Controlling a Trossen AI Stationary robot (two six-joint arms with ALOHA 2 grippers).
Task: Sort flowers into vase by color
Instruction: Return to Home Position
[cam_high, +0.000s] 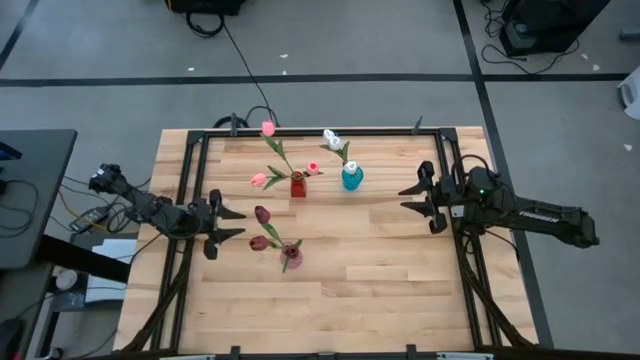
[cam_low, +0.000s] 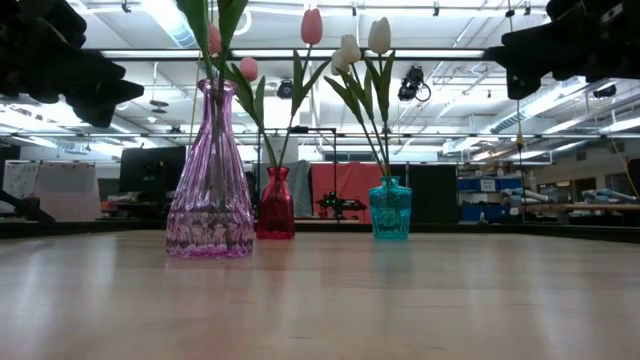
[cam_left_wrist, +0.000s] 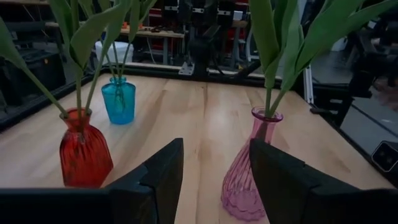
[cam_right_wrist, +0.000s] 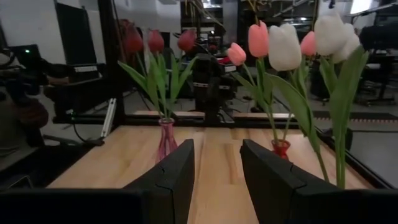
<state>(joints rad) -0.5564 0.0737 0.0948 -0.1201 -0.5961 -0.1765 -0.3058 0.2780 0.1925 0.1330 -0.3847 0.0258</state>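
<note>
Sorting looked finished: pink tulips (cam_high: 268, 128) stood in the red vase (cam_high: 298, 186), white tulips (cam_high: 332, 138) in the blue vase (cam_high: 352, 179) just beside it, maroon tulips (cam_high: 262, 214) in the purple vase (cam_high: 291, 257) near it. The left gripper (cam_high: 240, 223) and right gripper (cam_high: 403, 199) flanked the red vase, well apart from it. Their fingers were spread and empty, probably parked since no stem lay loose. No writing was readable.

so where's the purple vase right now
In the high view the purple vase stands left of centre, close beside the left gripper, lower in the picture than the red vase and blue vase.
</note>
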